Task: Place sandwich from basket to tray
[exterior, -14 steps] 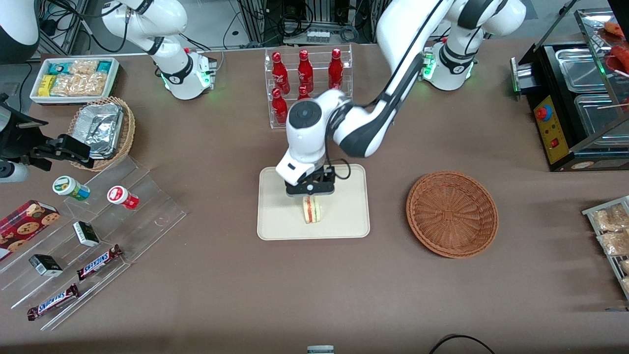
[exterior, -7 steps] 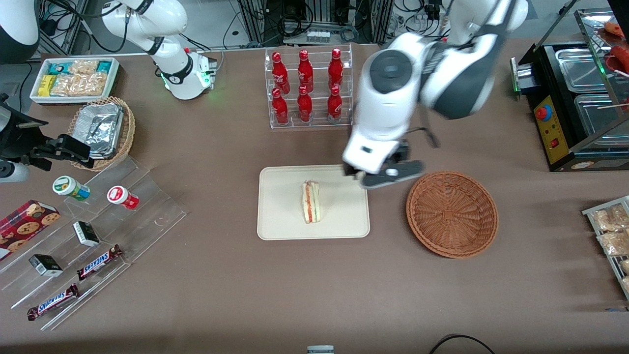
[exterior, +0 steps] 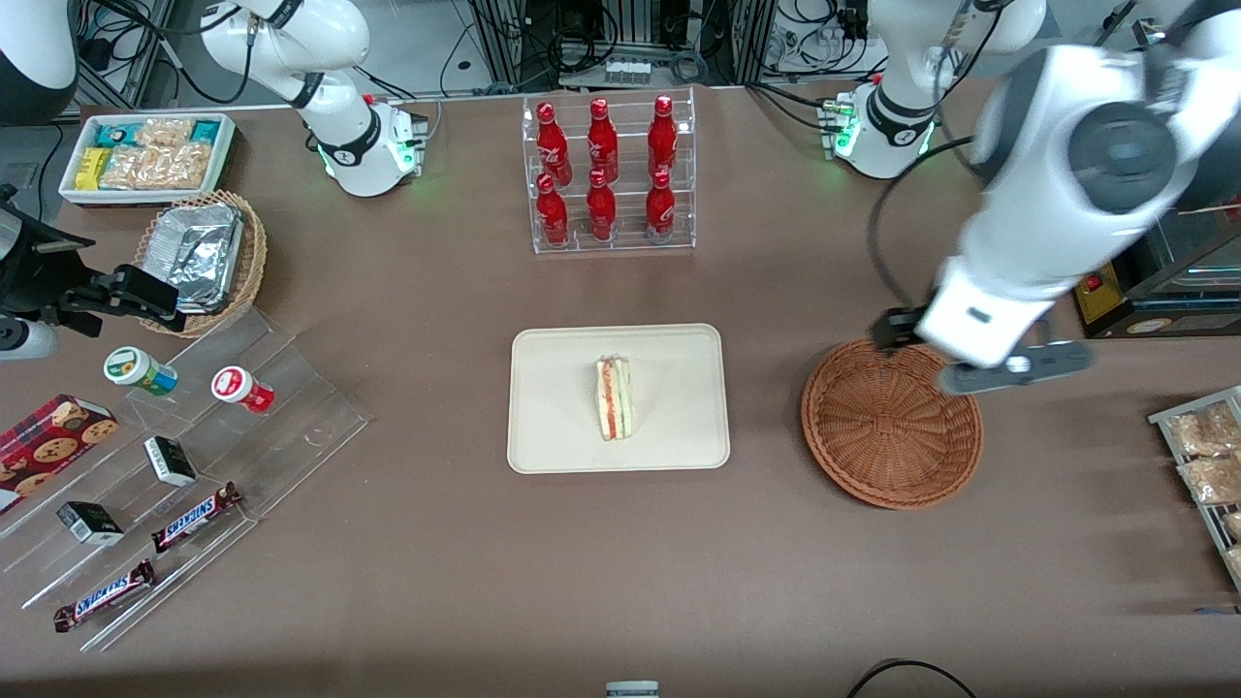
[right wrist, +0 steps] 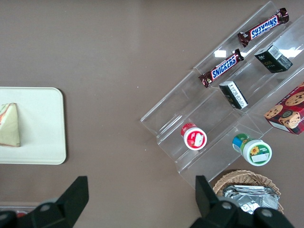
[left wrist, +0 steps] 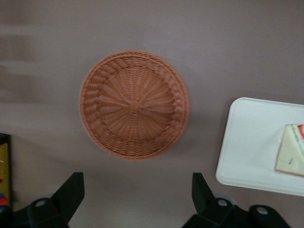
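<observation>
The sandwich (exterior: 614, 397) lies on the cream-white tray (exterior: 553, 417), its red and green filling showing. It also shows in the left wrist view, sandwich (left wrist: 290, 152) on tray (left wrist: 251, 142), and in the right wrist view, sandwich (right wrist: 9, 126) on tray (right wrist: 42, 128). The reddish-brown wicker basket (exterior: 892, 422) stands empty beside the tray, toward the working arm's end. My gripper (exterior: 979, 361) hangs high over the basket's rim, open and holding nothing. Its view looks down on the basket (left wrist: 134, 104), with the gripper (left wrist: 137, 190) spread wide over bare table.
A clear rack of red bottles (exterior: 609, 174) stands farther from the camera than the tray. A black machine (exterior: 1144, 242) and a rack of snack packs (exterior: 1207, 456) sit at the working arm's end. Acrylic steps with snacks (exterior: 175, 456), a foil-filled basket (exterior: 199, 257) and a white bin (exterior: 145, 155) are at the parked arm's end.
My gripper has left the sandwich on the tray, risen, and swung sideways from over the tray to over the basket. The sandwich has stayed where it lay.
</observation>
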Action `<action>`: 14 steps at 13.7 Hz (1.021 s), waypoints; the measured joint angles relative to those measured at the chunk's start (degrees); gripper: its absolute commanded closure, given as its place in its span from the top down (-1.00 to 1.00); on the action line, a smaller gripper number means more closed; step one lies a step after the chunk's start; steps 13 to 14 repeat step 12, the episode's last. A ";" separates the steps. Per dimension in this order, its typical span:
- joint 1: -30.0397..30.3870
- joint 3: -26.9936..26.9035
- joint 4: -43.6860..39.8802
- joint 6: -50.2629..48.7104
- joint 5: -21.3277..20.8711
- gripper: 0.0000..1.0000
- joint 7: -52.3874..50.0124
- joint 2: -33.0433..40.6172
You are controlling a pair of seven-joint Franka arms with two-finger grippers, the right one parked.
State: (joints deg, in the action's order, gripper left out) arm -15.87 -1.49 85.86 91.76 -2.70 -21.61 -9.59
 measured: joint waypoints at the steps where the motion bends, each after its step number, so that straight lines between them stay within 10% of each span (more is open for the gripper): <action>1: 2.23 0.00 1.31 -0.14 0.29 0.99 3.67 1.60; 14: 13.52 0.07 8.65 -0.67 5.58 0.99 17.07 8.09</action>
